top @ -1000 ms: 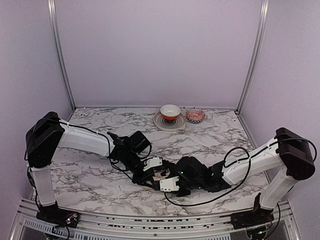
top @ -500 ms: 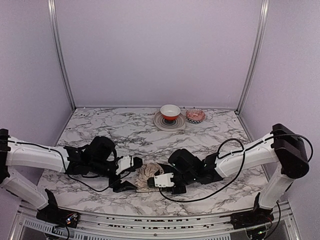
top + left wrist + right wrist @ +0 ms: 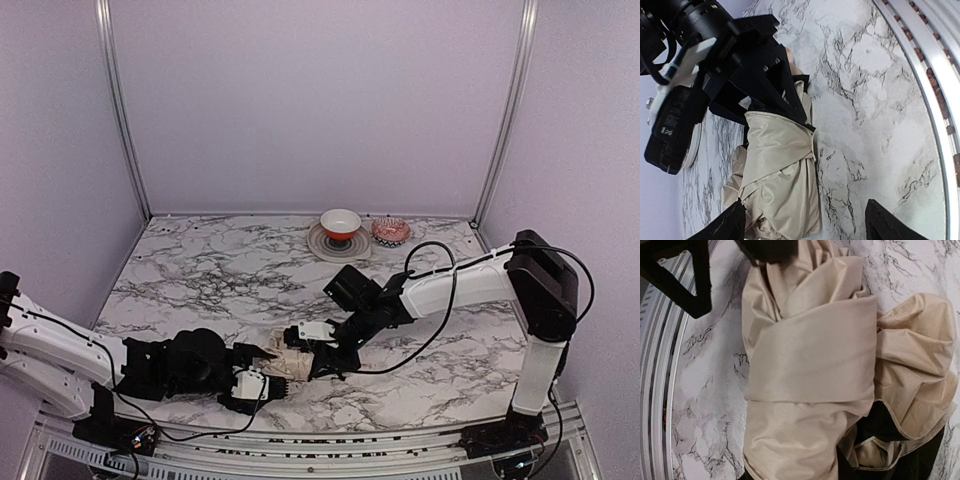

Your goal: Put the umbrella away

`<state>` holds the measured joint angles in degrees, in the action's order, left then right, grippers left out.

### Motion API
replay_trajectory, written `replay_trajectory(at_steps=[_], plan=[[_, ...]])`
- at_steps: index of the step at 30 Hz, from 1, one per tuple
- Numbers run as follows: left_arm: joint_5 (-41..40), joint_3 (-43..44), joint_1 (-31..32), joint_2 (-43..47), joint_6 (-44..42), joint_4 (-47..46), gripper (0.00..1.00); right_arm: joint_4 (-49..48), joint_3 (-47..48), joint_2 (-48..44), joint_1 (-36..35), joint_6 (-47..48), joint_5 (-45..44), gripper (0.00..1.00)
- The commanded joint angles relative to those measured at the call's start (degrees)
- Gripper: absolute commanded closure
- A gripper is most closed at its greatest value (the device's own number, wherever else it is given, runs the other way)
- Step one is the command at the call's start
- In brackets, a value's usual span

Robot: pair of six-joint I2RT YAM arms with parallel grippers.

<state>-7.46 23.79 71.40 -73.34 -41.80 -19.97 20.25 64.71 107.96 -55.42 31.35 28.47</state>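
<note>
The umbrella lies rolled up on the marble near the front edge, a wrinkled cream-beige bundle with dark lining showing at one side. My right gripper is shut on its far end; in the left wrist view its black fingers clamp the fabric. My left gripper stands open at the near end, its fingertips spread either side of the bundle without touching it. Fabric fills the right wrist view and hides that gripper's own fingers.
A red-and-white bowl sits on a grey plate at the back, with a small pink dish beside it. The metal rail runs along the front edge, close to the umbrella. Purple walls enclose the table.
My left gripper has opened off the umbrella, and it has risen a little at the front left. The right gripper has carried the bundle leftward.
</note>
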Motion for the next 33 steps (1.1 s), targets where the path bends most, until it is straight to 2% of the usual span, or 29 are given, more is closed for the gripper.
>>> replay_trajectory(at_steps=[1,7,8,11,14,17,20,22,25,28,33], plan=[[-6.1,3.8,0.5,-7.2,-9.2,-3.9,0.16,15.8,0.6,7.3,0.8,0.3,9.2,0.87],[-11.8,8.9,0.5,-18.2,-13.8,-5.0,0.18,19.8,4.8,11.6,2.9,2.3,12.8,0.87],[-12.2,9.6,0.5,-19.1,-13.4,-4.7,0.21,19.8,5.3,11.8,3.1,2.4,12.8,0.87],[-9.8,10.2,0.5,-19.5,-10.6,-1.9,0.42,19.2,6.6,11.7,4.3,2.2,14.3,0.87],[-7.9,10.9,0.4,-20.0,-8.2,2.3,0.5,18.0,7.5,10.5,5.2,2.1,16.3,0.86],[-6.9,14.9,-0.3,-22.6,-5.8,13.0,0.57,17.3,8.7,9.6,5.7,2.0,16.1,0.76],[-3.1,22.2,-2.2,-26.5,-2.1,24.8,0.75,15.2,8.6,7.8,6.8,0.2,15.6,0.56],[-0.7,24.5,-3.3,-27.6,-0.9,29.1,0.86,12.7,7.5,5.5,9.7,-1.6,14.9,0.46],[4.2,25.9,-5.0,-27.3,2.3,32.1,0.98,7.5,5.1,0.2,12.6,-5.1,14.2,0.38],[11.1,28.2,-7.5,-27.5,5.1,36.8,1.0,0.3,1.4,-7.2,13.7,-7.8,11.5,0.31],[19.7,32.2,-10.8,-30.2,8.9,45.2,0.99,-13.0,-10.6,-22.2,13.7,-8.7,2.9,0.28]])
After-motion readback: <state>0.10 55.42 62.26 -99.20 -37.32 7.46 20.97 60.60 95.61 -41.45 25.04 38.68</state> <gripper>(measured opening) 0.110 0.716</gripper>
